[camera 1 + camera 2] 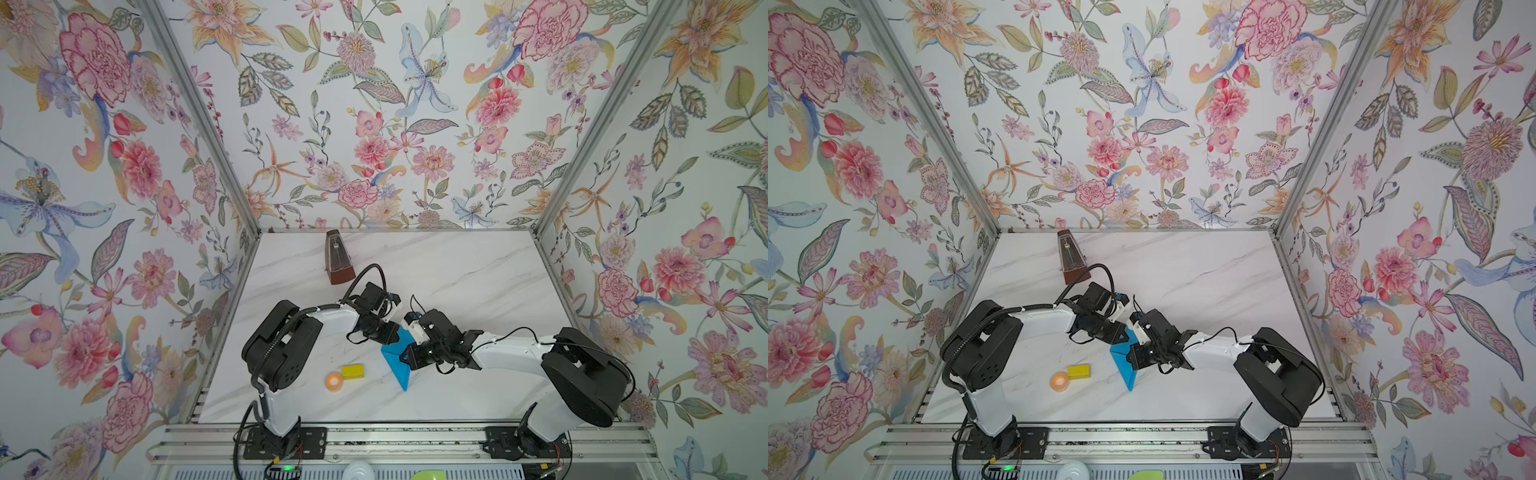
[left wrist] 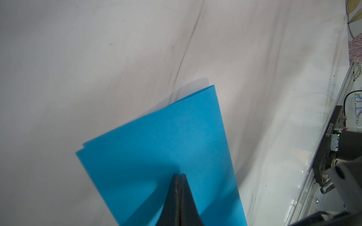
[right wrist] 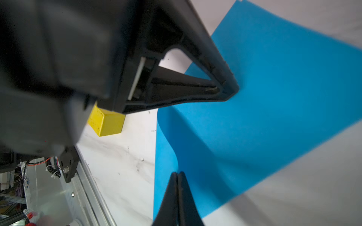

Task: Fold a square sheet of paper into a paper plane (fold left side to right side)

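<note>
The bright blue paper plane [image 1: 395, 365] [image 1: 1124, 370] lies on the marble table between both arms as a layered pointed triangle, tip toward the front edge. A flat square sheet of paper is out of view. My left gripper [image 1: 392, 340] [image 1: 1121, 337] is shut, its tips [image 2: 180, 174] resting down on the top layer [image 2: 166, 135] near the wide back end. My right gripper [image 1: 403, 357] [image 1: 1130, 360] is shut too, tips [image 3: 177, 173] at a curled-up edge of the blue paper [image 3: 274, 88]. The right wrist view also shows the left gripper [image 3: 229, 92] pressing the paper.
A brown metronome [image 1: 338, 259] [image 1: 1071, 257] stands at the back left of the table. A small yellow block [image 1: 352, 371] [image 1: 1079, 371] [image 3: 106, 123] and an orange tape roll [image 1: 333, 381] [image 1: 1059, 381] lie left of the paper. Floral walls enclose three sides.
</note>
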